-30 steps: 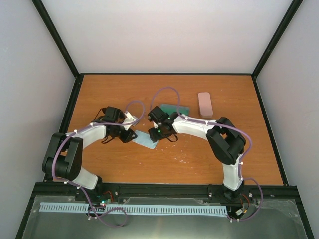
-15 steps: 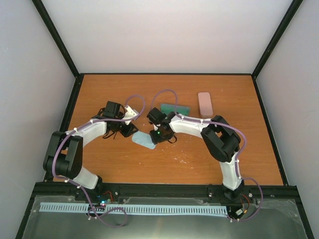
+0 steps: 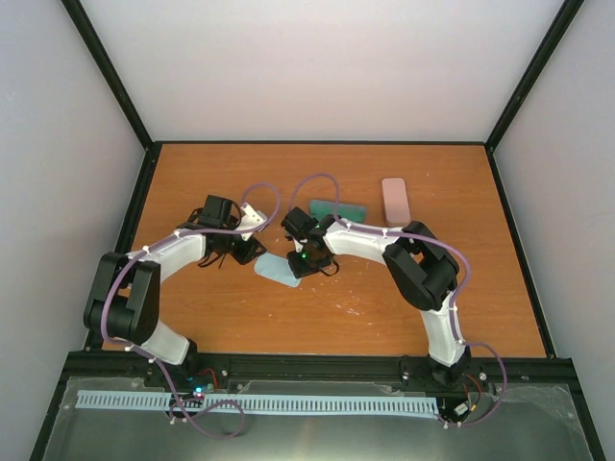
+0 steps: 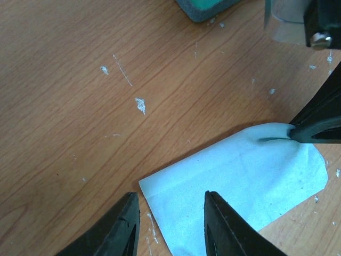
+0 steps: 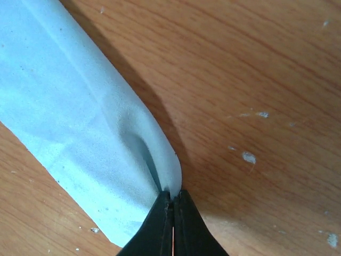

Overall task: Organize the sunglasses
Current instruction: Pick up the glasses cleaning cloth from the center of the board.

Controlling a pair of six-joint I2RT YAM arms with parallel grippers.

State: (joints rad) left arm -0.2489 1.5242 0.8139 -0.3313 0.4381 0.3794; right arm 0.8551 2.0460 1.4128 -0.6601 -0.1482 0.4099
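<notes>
No sunglasses show in any view. A light-blue cloth [image 3: 277,270] lies flat on the wooden table between the two arms. My right gripper [image 5: 171,195] is shut on the cloth's [image 5: 80,106] rounded edge, which puckers up at the pinch. My left gripper [image 4: 169,195] hovers open over the opposite corner of the cloth [image 4: 240,181], one finger on each side of the corner, nothing held. The right gripper's fingertips [image 4: 314,128] show in the left wrist view, at the cloth's far edge.
A teal-lined case [image 3: 338,208] lies open just behind the grippers, and its corner [image 4: 205,6] shows in the left wrist view. A closed pink case [image 3: 395,200] lies at the back right. Black frame rails border the table [image 3: 384,317].
My right gripper has moved a little left and closed on the cloth's edge. The cloth has shifted slightly left. The left gripper has stayed open and nearly still.
</notes>
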